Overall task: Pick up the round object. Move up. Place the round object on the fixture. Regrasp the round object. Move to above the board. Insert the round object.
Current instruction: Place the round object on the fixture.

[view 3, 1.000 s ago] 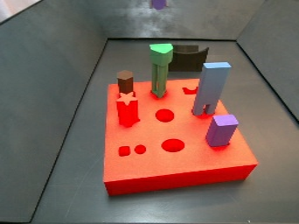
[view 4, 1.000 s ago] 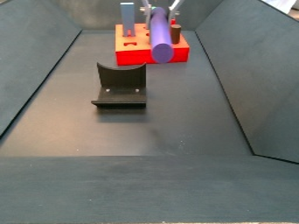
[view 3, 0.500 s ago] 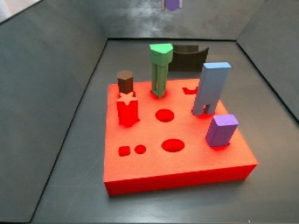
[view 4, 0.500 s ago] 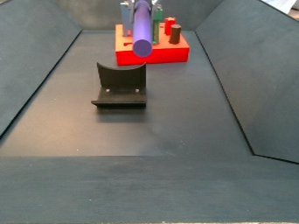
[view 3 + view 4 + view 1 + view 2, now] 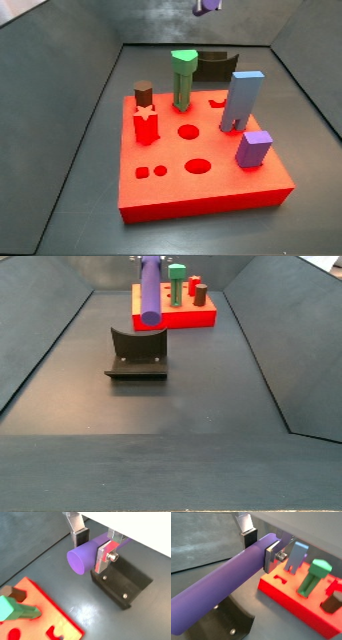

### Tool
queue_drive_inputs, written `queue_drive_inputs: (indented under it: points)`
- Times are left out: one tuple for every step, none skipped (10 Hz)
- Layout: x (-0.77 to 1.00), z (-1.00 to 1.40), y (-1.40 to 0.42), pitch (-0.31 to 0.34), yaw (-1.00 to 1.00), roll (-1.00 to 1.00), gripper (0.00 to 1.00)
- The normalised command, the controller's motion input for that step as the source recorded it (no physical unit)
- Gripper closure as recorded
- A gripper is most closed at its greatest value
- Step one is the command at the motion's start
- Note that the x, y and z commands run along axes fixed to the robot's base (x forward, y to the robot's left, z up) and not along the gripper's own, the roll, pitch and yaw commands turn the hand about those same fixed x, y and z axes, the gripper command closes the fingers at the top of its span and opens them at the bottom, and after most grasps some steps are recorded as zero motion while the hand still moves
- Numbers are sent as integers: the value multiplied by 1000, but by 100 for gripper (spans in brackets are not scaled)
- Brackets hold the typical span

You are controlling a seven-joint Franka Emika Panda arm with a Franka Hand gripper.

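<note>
The round object is a long purple cylinder (image 5: pixel 85 556), held crosswise between my gripper's (image 5: pixel 92 548) two silver fingers. In a side view the cylinder (image 5: pixel 152 291) hangs high in the air above the dark fixture (image 5: pixel 138 353), apart from it. In both wrist views the fixture (image 5: pixel 123 582) lies below the cylinder (image 5: pixel 231 587). In a side view only the cylinder's tip (image 5: pixel 207 6) shows at the top edge. The red board (image 5: pixel 201 160) has round holes (image 5: pixel 189 131) in its top.
On the board stand a green peg (image 5: pixel 183 78), a tall blue block (image 5: pixel 242 100), a brown peg, a red star-shaped peg and a short purple block (image 5: pixel 254 148). Dark sloping walls (image 5: pixel 40 346) close in the floor on both sides.
The gripper has carried the purple cylinder sideways, beyond the red board, into line with the fixture. Its grip has not changed.
</note>
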Motion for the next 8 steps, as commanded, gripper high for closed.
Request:
queue_drive_inputs:
  points:
    - [395,-16,29,174,-104,-1000,100]
    - [325,-17,34,174,-118,-1000,100]
    - [232,-20,38,177,-138,-1000,100]
    - [145,-19,40,178,-163,-1000,100]
    - [103,-20,43,179,-178,-1000,100]
    - [69,-16,40,161,-218,-1000,100]
    - [68,-16,40,153,-246,-1000,100]
    - [87,-21,42,116,-256,-836,100]
